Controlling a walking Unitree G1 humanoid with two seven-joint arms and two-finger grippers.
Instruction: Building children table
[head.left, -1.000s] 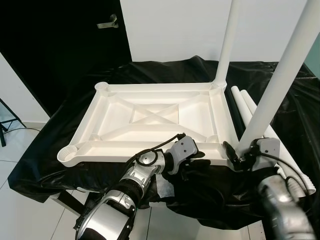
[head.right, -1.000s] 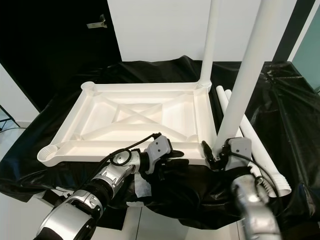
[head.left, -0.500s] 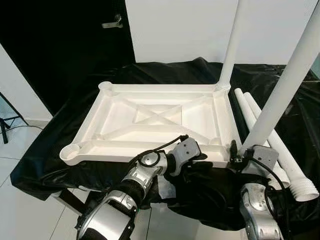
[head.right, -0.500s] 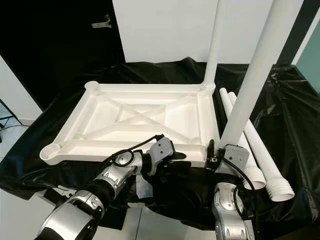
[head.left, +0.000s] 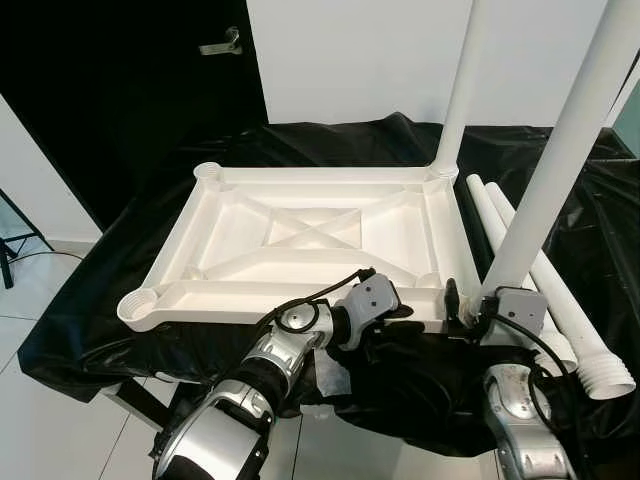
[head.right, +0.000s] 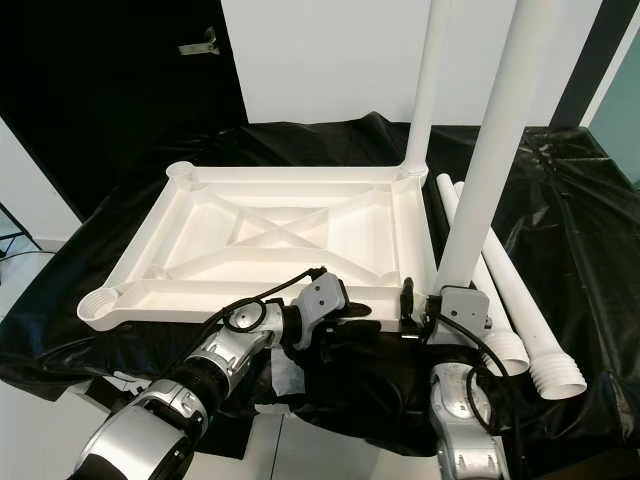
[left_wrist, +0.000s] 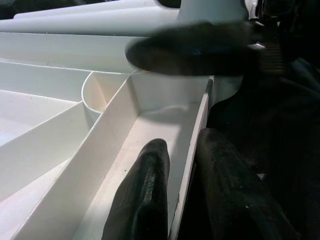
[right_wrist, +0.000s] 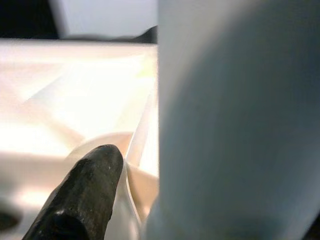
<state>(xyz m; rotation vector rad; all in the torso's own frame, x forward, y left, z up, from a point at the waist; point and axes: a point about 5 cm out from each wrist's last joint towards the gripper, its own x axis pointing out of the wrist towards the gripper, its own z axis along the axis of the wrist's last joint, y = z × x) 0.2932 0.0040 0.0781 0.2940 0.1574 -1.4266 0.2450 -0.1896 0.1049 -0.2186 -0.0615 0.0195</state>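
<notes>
The upturned table frame (head.left: 310, 235) looked like smooth white moulded plastic with a soft sheen, as did the upright legs (head.left: 556, 160) and the loose tubes (head.left: 560, 300). A glossy, crinkled black plastic sheet (head.left: 130, 250) covered the tabletop. The arms (head.left: 255, 375) were brushed silver metal; the black fingers (left_wrist: 145, 195) seemed matt, perhaps rubbery, though blurred.
</notes>
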